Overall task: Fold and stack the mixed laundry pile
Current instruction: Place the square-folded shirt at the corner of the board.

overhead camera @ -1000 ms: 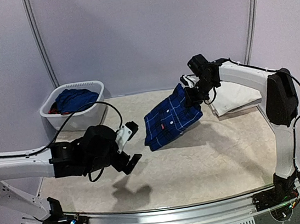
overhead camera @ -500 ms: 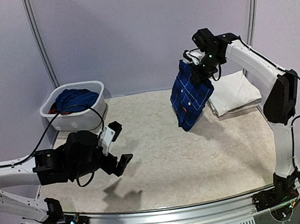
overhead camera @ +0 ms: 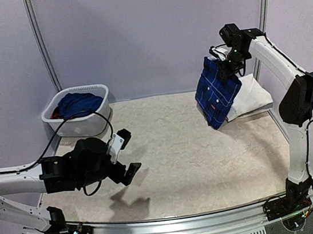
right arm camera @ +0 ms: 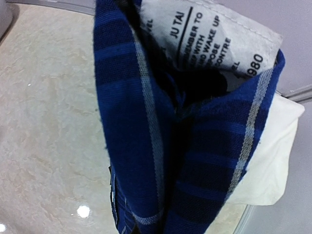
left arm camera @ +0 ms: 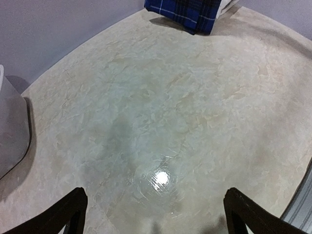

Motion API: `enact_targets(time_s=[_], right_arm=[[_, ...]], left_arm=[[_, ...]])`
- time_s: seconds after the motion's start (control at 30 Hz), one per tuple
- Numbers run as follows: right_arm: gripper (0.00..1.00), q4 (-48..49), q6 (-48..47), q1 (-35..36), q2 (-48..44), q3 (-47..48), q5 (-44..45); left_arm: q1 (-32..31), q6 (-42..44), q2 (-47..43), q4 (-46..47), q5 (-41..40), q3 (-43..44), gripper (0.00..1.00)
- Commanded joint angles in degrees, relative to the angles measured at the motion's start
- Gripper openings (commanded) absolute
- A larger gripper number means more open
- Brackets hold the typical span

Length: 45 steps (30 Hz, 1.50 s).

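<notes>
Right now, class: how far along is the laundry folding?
Done: a folded white garment lies far right on the table. In hand: the right pincer grips the navy plaid shirt, hanging beside it. Left: a blue piece and a bit of red sit in the basket.

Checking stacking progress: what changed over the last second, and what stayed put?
The right hand, shut on the plaid shirt throughout, rose and swung right; the shirt now hangs by the folded white trousers. The left hand drew slightly left, open and empty. The basket and trousers stayed put.
</notes>
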Motion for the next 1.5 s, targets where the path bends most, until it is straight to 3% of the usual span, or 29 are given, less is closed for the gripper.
enact_targets(time_s=[0.0, 0.3, 0.8, 1.13, 1.2, 1.27, 1.47], right_arm=[[0.0, 1.42, -1.87, -3.17, -2.22, 2.09, 1.28], [0.0, 5.19, -2.66, -9.54, -1.44, 2.28, 2.14], [0.0, 11.55, -2.67, -16.82, 8.0, 2.19, 3.39], [0.01, 15.96, 3.45, -19.23, 13.13, 0.09, 18.32], [0.06, 16.37, 4.49, -19.41, 13.69, 0.04, 19.13], [0.18, 16.52, 5.18, -19.54, 14.1, -0.03, 18.86], [0.42, 16.88, 6.98, -19.76, 15.03, -0.05, 20.26]], left_arm=[[-0.22, 0.15, 0.86, 0.98, 0.34, -0.05, 1.0], [-0.24, 0.55, 2.9, 0.91, -0.2, 0.5, 1.0], [-0.22, 1.38, 6.28, 1.26, -0.73, 1.45, 1.0], [-0.22, 1.53, 7.5, 1.69, -0.39, 1.66, 1.0], [-0.22, 1.52, 7.96, 1.74, -0.18, 1.82, 1.0], [-0.22, 1.48, 7.97, 1.71, -0.04, 1.85, 1.0], [-0.22, 1.52, 7.97, 1.73, 0.01, 1.76, 1.0]])
